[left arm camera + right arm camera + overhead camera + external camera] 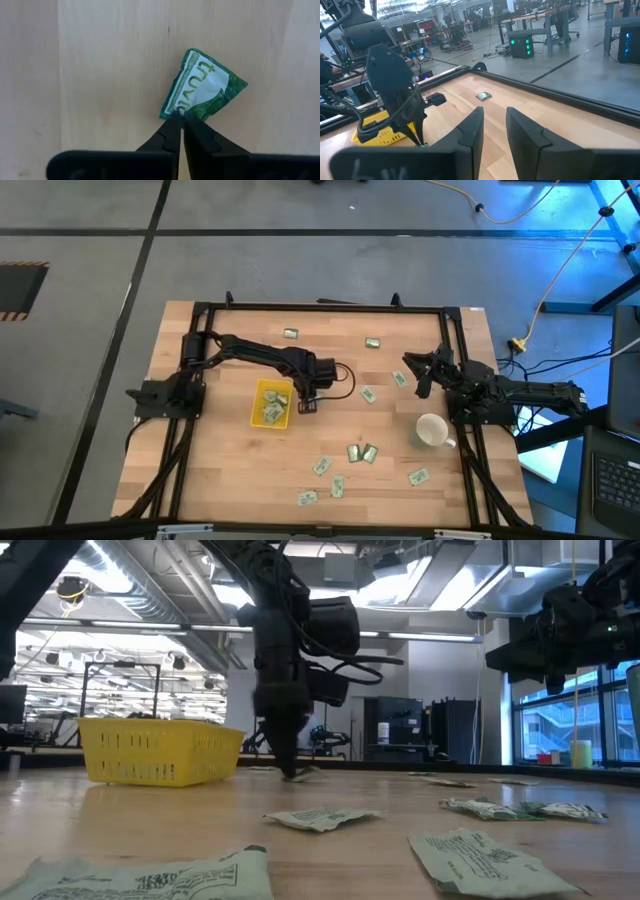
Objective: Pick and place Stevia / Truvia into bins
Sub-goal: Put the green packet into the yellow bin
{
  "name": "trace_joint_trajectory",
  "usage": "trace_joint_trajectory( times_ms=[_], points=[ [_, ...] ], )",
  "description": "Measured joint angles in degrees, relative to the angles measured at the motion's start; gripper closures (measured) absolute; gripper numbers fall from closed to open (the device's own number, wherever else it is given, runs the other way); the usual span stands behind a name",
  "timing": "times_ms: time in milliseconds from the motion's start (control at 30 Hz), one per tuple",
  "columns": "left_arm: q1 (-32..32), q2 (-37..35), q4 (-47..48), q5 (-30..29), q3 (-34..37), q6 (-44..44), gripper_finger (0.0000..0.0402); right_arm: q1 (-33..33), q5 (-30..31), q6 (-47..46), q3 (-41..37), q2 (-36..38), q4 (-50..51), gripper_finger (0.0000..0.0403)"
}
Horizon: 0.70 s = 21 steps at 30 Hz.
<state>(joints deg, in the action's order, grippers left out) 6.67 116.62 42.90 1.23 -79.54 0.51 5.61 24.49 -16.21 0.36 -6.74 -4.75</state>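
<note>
Green-and-white paper is what the left claw (180, 117) has pinched: its two dark fingers are pressed together on the lower edge of one Truvia sachet (202, 87), which lies on the pale wooden counter (100, 75). The sachet is a small flat packet, crumpled and folded so it looks almost triangular, white in the middle with the brand word in green letters and darker green along its edges and corners. In the high view this claw (305, 402) stands just beside the yellow bin (270, 402), on the side facing the white mug (432, 430).

The yellow bin is a shallow rectangular tray with slotted walls, and a few sachets lie inside it. The other loose sachets are spread over the counter around it: a cluster beyond the bin's near end toward the counter's front edge (360, 452), several between the bin and the mug (368, 394), and two well apart from it near the far rail (291, 334). Seen from counter height, they lie flat and wrinkled, pale with fine green print (322, 819).

Well away from the bin, on the mug's side of the counter, the right claw (424, 376) hangs raised above the wood. Its fingers (470, 131) stand partly apart with nothing between them.
</note>
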Motion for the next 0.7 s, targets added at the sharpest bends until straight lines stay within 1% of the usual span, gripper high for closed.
trace_joint_trajectory(
  times_ms=[67,167,233,400,533,700],
  points=[
    [0.3,-1.8,2.3,0.4,0.4,0.1,0.0396,0.0,0.0,0.0,0.0,0.0,0.0,0.0316],
    [1.0,-6.7,2.7,0.5,0.0,0.3,0.0399,0.0,0.0,0.0,0.0,0.0,0.0,0.0316],
    [1.3,-9.7,4.6,0.4,0.1,0.8,0.0398,0.0,0.0,0.0,0.0,0.0,0.0,0.0316],
    [1.5,-17.2,9.2,0.2,0.1,4.3,0.0399,0.0,0.0,-0.1,0.0,0.0,0.0,0.0316],
    [1.6,-20.9,14.6,-0.2,0.5,7.1,0.0397,0.0,0.0,-0.1,0.0,0.0,0.0,0.0316],
    [1.1,-23.6,15.1,0.0,4.9,8.0,0.0399,0.0,-0.1,-0.1,0.0,0.0,0.0,0.0316]
  ],
)
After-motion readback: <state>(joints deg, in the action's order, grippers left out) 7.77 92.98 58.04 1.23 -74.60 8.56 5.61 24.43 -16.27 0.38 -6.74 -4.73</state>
